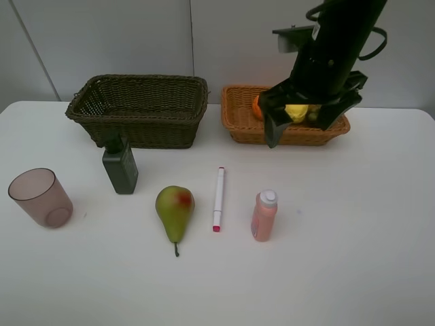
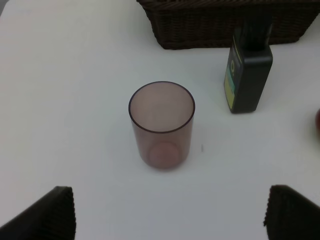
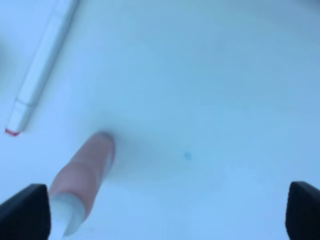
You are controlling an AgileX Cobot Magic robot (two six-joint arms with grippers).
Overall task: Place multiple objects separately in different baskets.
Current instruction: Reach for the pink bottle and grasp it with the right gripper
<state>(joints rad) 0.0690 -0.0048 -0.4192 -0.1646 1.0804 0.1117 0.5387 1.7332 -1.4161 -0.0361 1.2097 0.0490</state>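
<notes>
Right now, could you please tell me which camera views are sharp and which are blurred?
Exterior high: sharp, evenly lit, soft shadows. Left wrist: fairly sharp, the mauve cup clear. Right wrist: out of focus with a blue cast, the marker and pink bottle smeared.

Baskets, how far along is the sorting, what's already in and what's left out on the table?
Done: the orange and lemon lie in the light basket. In hand: nothing; the right gripper hangs open by that basket, and the left gripper is open, facing the cup. Left: the cup, dark green bottle, pear, marker and pink bottle sit on the table; the dark basket looks empty.
</notes>
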